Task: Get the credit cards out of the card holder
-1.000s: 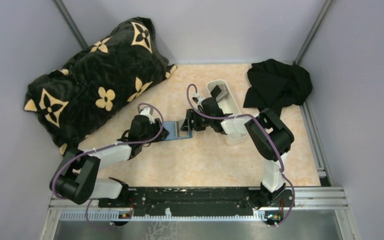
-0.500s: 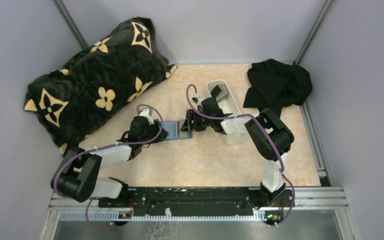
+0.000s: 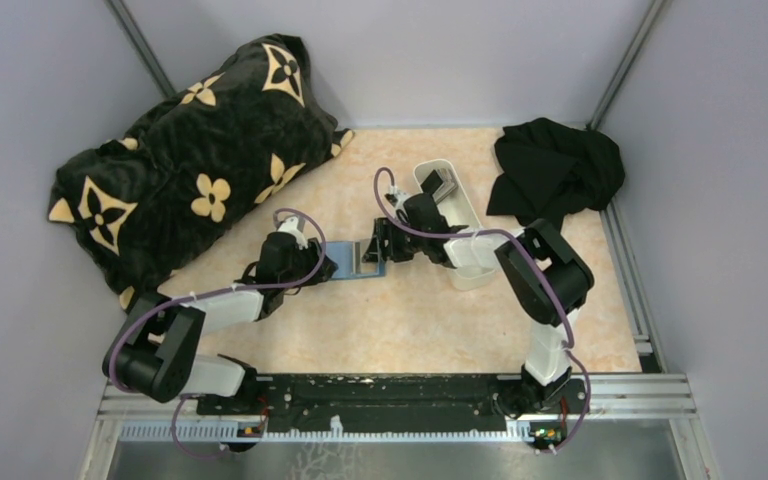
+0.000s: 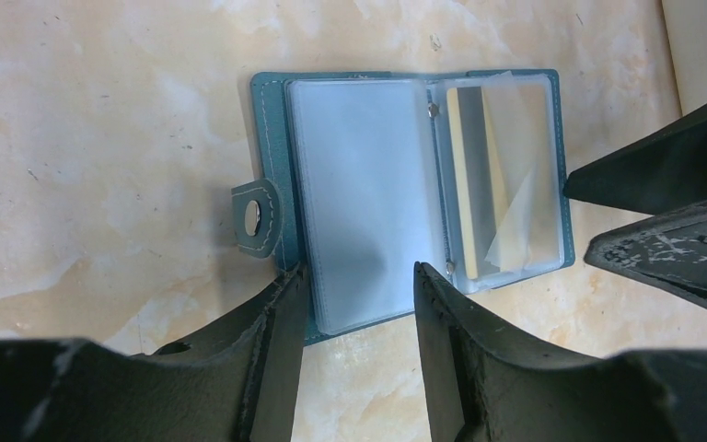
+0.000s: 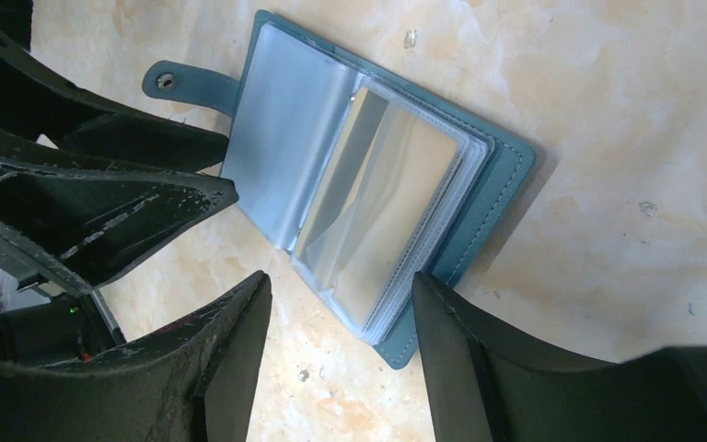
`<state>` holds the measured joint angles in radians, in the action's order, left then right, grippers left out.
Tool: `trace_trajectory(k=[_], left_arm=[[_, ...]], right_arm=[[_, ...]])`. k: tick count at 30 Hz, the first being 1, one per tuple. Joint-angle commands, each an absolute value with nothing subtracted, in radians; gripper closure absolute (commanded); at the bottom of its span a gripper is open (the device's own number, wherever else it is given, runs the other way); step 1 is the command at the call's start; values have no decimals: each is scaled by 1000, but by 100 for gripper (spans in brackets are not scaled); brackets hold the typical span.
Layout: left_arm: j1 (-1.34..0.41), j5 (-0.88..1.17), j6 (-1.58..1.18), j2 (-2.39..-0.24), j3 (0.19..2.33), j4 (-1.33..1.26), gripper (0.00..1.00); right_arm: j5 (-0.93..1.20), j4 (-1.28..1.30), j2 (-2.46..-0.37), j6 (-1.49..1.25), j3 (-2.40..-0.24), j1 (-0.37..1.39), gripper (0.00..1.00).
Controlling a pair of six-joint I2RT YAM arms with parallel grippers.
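Observation:
The teal-blue card holder (image 3: 356, 263) lies open and flat on the table, its clear sleeves up (image 4: 368, 193) (image 5: 368, 184). A tan-gold credit card (image 4: 475, 184) sits inside the right-hand sleeve. My left gripper (image 3: 322, 266) (image 4: 357, 276) is open, its fingertips on either side of the left page's near edge. Coming from the other side, my right gripper (image 3: 373, 250) (image 5: 341, 281) is open over the holder's right corner, holding nothing. Dark grey cards (image 3: 440, 183) lie at the far end of the white tray.
A long white tray (image 3: 465, 225) stands just right of the right gripper. A big black pillow with gold flowers (image 3: 190, 150) fills the back left. A black cloth (image 3: 555, 165) lies at the back right. Grey walls enclose the table.
The right arm's elbow has shifted slightly to the right. The grippers and the holder stay where they were.

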<state>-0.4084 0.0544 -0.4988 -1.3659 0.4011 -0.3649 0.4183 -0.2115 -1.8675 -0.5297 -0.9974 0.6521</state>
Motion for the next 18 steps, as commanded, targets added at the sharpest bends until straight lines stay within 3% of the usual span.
trace_trajectory(k=[1, 18], left_arm=[[-405, 74, -493, -1373, 388, -373, 48], [-406, 82, -493, -1362, 381, -378, 48]], right_arm=[[385, -208, -1770, -500, -1048, 659, 42], [402, -211, -1814, -502, -1071, 670, 42]])
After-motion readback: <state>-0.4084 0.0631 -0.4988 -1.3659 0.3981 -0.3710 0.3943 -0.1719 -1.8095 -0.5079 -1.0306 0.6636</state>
